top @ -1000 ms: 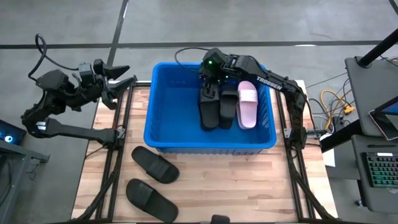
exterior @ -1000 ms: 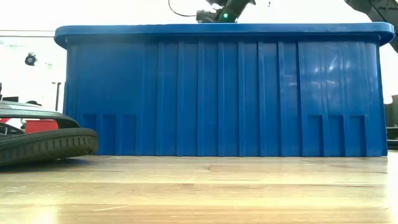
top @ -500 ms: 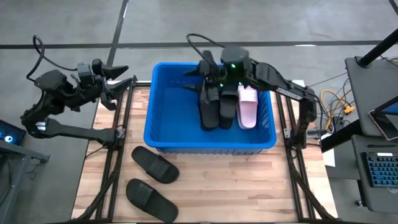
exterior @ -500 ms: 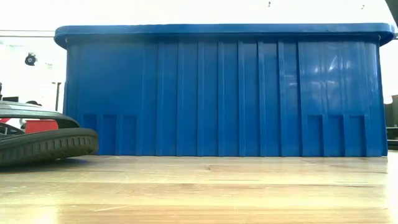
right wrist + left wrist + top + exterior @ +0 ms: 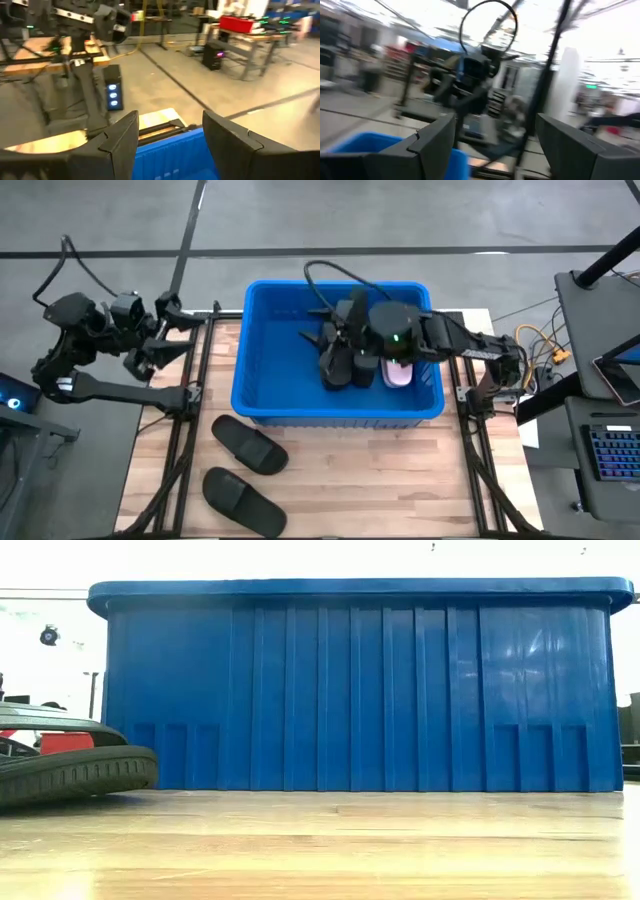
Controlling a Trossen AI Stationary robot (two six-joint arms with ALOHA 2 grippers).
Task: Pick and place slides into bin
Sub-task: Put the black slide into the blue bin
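Observation:
The blue bin (image 5: 262,395) stands mid-table; its near wall fills the low view (image 5: 360,690). Inside it lie two black slides (image 5: 337,368) side by side and a pale pink slide (image 5: 398,372) to their right. Two more black slides lie on the table in front of the bin, one (image 5: 250,446) close to it and one (image 5: 240,492) nearer the front edge; one shows at the low view's left (image 5: 70,768). My right gripper (image 5: 316,324) is open and empty over the bin, fingers pointing left (image 5: 170,142). My left gripper (image 5: 174,334) is open and empty at the table's left edge (image 5: 495,145).
Black frame rails (image 5: 190,395) run along the table's left and right sides. A cable (image 5: 330,272) loops over the bin's far rim. There is bare wooden table (image 5: 400,480) in front of the bin on the right.
My right gripper has drawn back from the far ends of the slides in the bin, gone toward the table's near edge over the bin, and turned its fingers toward the left. My left gripper has shifted a little toward the near edge.

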